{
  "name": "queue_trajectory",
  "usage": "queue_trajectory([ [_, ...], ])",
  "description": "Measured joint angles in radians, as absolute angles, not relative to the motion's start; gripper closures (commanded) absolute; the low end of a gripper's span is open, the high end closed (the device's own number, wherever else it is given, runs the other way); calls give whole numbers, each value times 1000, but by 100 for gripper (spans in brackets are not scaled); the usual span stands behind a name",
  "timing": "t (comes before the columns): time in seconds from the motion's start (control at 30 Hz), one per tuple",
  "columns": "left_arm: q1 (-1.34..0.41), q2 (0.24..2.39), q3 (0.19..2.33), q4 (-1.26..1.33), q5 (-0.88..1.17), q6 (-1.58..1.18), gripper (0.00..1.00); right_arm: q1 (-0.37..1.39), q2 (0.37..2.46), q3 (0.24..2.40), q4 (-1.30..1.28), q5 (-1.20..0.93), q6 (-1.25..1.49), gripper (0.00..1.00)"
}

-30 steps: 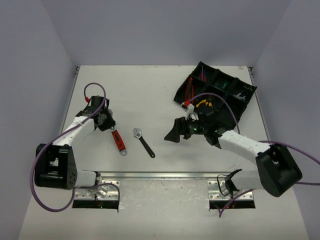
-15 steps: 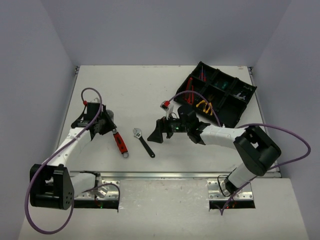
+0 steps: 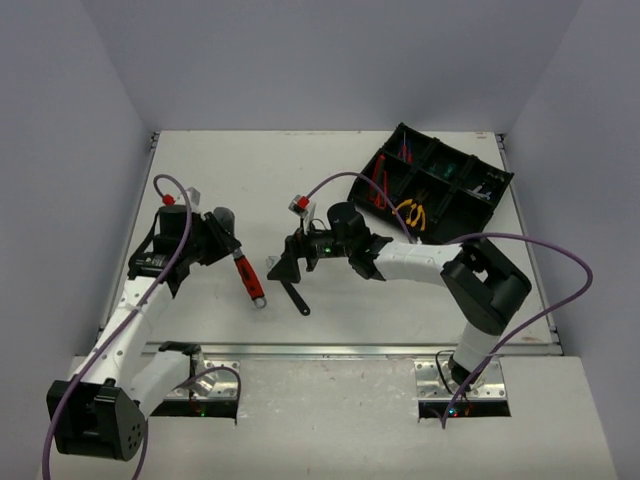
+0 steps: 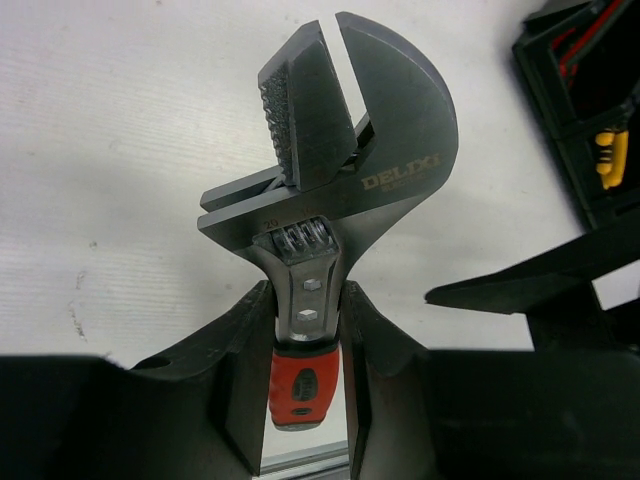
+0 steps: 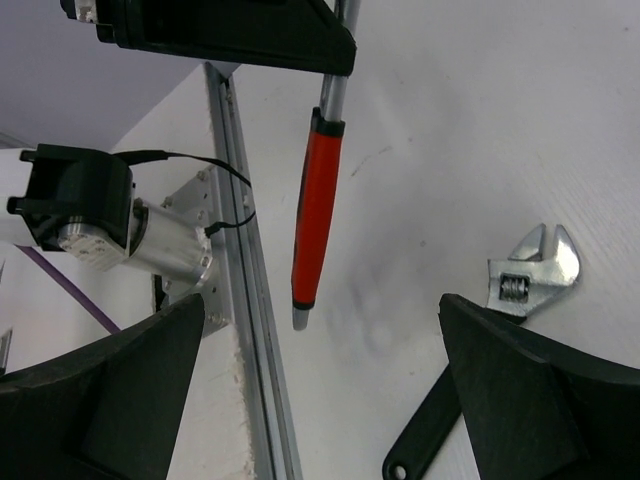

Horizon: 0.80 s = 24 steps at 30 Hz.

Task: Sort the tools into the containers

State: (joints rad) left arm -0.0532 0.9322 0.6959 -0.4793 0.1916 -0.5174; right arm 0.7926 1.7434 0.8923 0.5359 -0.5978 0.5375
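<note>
A red-handled adjustable wrench (image 3: 250, 276) hangs above the table, with my left gripper (image 3: 231, 252) shut on its shank. In the left wrist view its steel head (image 4: 345, 150) points away and the red handle (image 4: 300, 385) sits between the fingers (image 4: 245, 370). My right gripper (image 3: 284, 268) is wide open and hovers over the head of a black-handled adjustable wrench (image 3: 296, 299) lying on the table. The right wrist view shows that wrench (image 5: 528, 277) by the right finger (image 5: 545, 400). The black organiser tray (image 3: 488, 208) stands at the far right.
The tray's compartments hold yellow pliers (image 3: 408, 212), red-handled tools (image 3: 378, 180) and a green one (image 3: 446, 170). A metal rail (image 3: 330, 350) runs along the table's near edge. Grey walls close in both sides. Purple cables loop over both arms.
My right arm has swung left from beside the tray to above the black-handled wrench. My left arm has lifted the red-handled wrench off the table and shifted it slightly right.
</note>
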Motion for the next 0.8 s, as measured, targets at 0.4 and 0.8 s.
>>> queue_trajectory([
  [0.4, -53, 856, 730, -502, 316, -569, 100, 895, 1859, 1051, 517, -590, 550, 35],
  [0.8, -53, 791, 769, -525, 344, -608, 78, 907, 1877, 1089, 529, -576, 607, 100],
])
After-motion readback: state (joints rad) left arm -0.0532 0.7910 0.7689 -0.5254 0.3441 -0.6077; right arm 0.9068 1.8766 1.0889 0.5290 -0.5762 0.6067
